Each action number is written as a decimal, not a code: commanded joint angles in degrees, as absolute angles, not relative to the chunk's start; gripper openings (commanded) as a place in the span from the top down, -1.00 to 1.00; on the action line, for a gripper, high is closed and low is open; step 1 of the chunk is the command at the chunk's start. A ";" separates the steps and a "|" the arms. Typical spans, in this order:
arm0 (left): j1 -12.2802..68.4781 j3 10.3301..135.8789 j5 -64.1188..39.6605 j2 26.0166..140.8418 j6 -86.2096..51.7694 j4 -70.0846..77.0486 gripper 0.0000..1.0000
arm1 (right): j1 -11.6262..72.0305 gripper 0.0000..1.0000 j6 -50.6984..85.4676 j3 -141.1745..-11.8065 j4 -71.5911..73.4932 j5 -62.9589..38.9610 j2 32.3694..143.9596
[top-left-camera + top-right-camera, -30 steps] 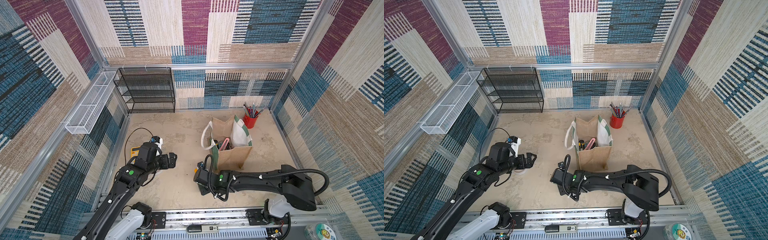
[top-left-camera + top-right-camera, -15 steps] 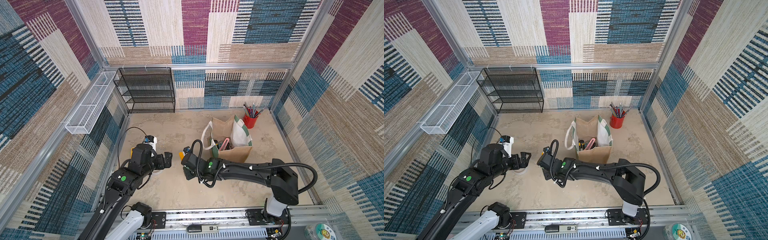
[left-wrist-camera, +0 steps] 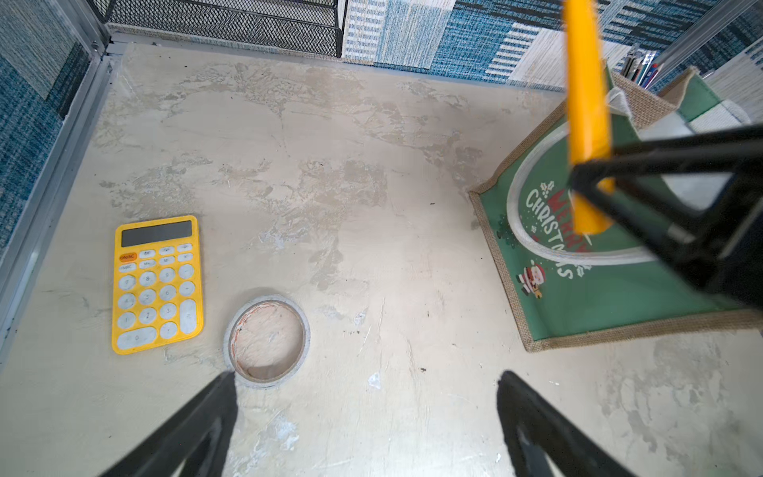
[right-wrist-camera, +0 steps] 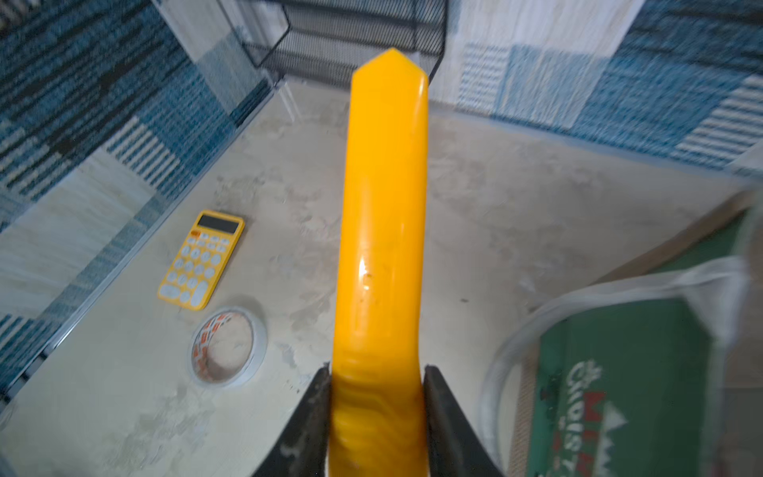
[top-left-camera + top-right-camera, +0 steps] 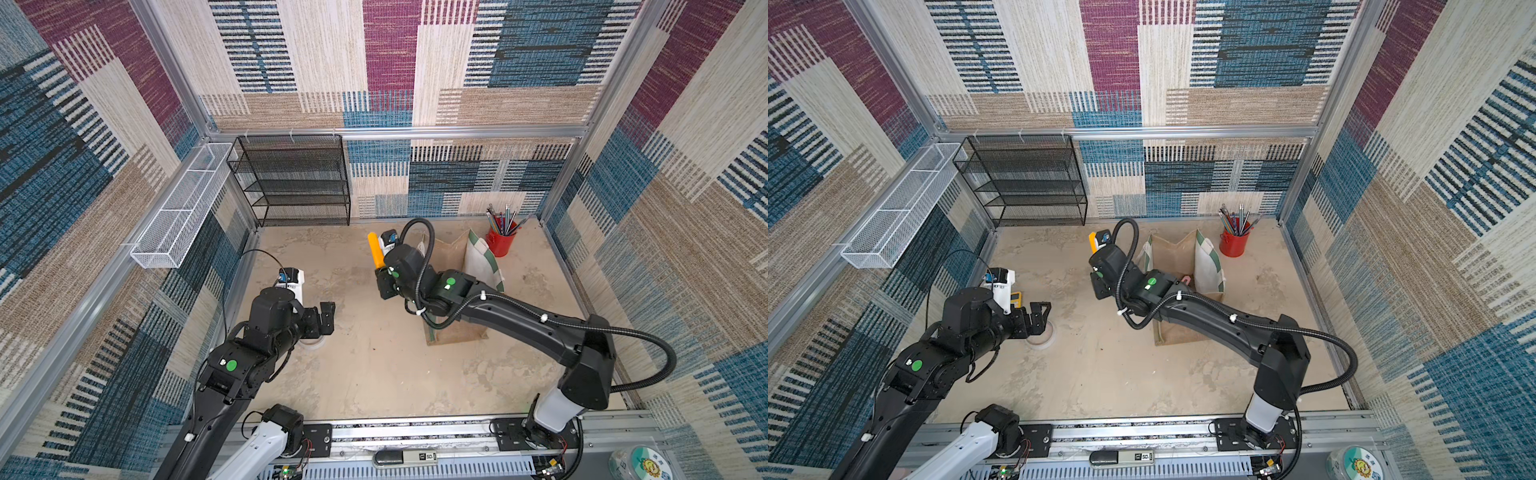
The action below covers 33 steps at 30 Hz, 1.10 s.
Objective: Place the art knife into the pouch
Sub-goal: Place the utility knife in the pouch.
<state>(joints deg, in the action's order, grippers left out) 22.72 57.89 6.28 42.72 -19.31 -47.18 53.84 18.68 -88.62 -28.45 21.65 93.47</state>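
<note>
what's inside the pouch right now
In a top view a pink item shows inside the pouch; the right arm covers most of the opening, so the rest is hidden.

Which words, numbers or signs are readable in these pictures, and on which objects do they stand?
"MERRY CHRISTMAS": green front panel of the pouch, partly hidden by the art knife.
"ON/AC", digits 0 to 9: keys of the yellow calculator.
Red print inside the tape roll: too blurred.

yellow art knife [image 4: 382, 231] held aloft, beside pouch [image 3: 611, 289]
</note>
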 commanded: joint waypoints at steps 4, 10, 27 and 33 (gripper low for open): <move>22.68 59.88 6.90 45.13 -17.20 -46.91 -0.99 | 46.07 0.45 14.49 -83.33 -25.67 27.04 82.87; 22.68 62.01 4.91 48.14 -17.30 -45.94 -0.98 | 38.23 0.44 16.88 -73.39 -22.93 24.55 75.25; 22.68 58.21 -0.24 53.18 -24.58 -35.21 -0.98 | 31.92 -0.99 13.44 -70.06 -20.22 15.27 72.89; 22.68 52.49 1.86 52.47 -28.38 -26.14 -0.98 | 31.38 -0.99 10.74 -71.47 -20.28 16.57 69.97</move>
<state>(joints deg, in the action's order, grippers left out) 22.68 54.37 0.71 52.80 -25.36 -33.54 31.46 12.73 -71.22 -22.11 15.81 71.31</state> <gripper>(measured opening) 0.991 0.998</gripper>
